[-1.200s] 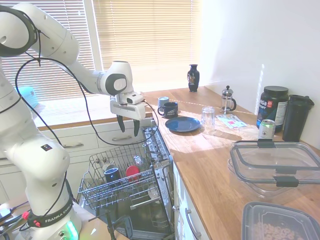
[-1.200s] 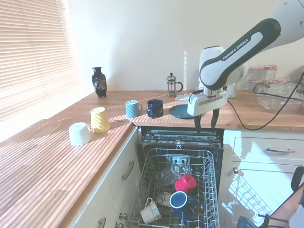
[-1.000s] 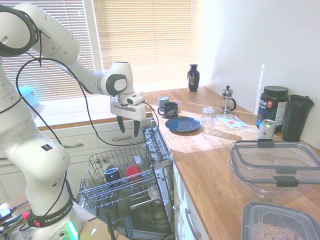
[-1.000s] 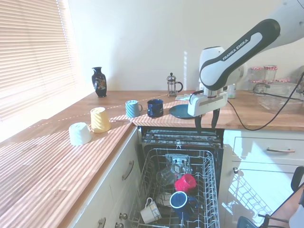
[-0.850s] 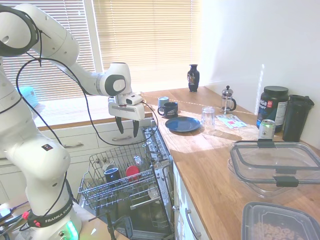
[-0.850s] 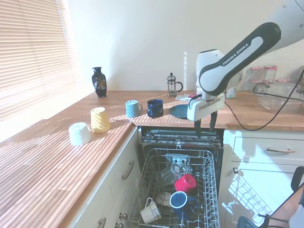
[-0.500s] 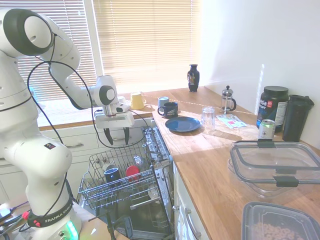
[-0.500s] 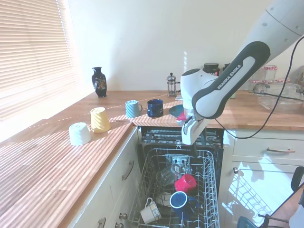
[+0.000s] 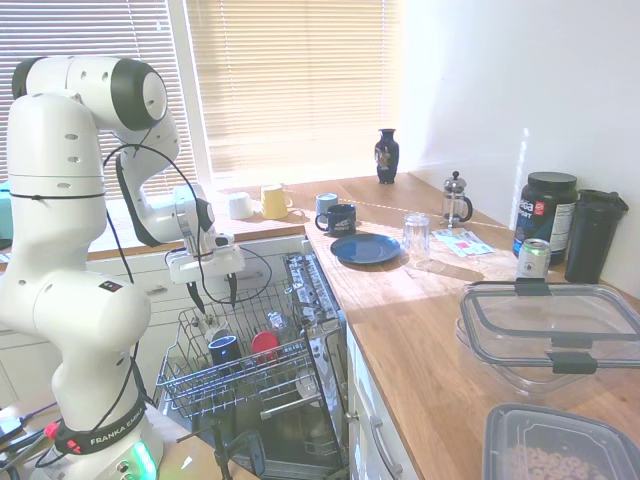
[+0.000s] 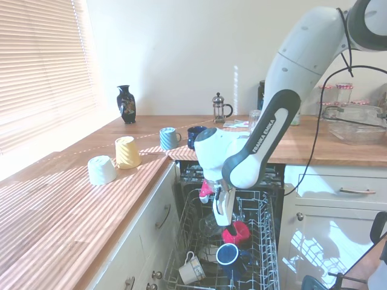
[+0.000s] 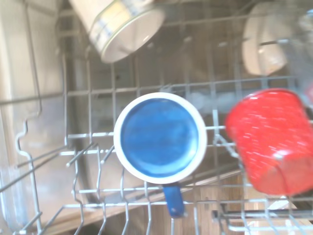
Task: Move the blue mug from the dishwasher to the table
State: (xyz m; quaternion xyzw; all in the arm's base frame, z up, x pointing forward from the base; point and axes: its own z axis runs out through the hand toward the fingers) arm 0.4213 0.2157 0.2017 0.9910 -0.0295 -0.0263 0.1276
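— Where is the blue mug right now?

— You have it standing upright in the wire rack of the dishwasher, mouth up. In the wrist view the blue mug fills the centre: white rim, bright blue inside, its handle pointing to 6 o'clock. In the second exterior view the blue mug sits near the front of the rack.

— What is next to it?

— A red cup lies tilted just beside it, at about 3 o'clock in the wrist view. A white mug lies on its side at the mug's 9 o'clock in the second exterior view.

— And your gripper?

— Your gripper hangs over the rack, pointing down, above the mug and apart from it. The fingers stand apart, open, with nothing between them.

— The counter?

— The wooden counter carries a dark blue plate, a drinking glass, a French press, a dark mug with print and a pale blue mug. A yellow cup and a white cup lie on it near the window.
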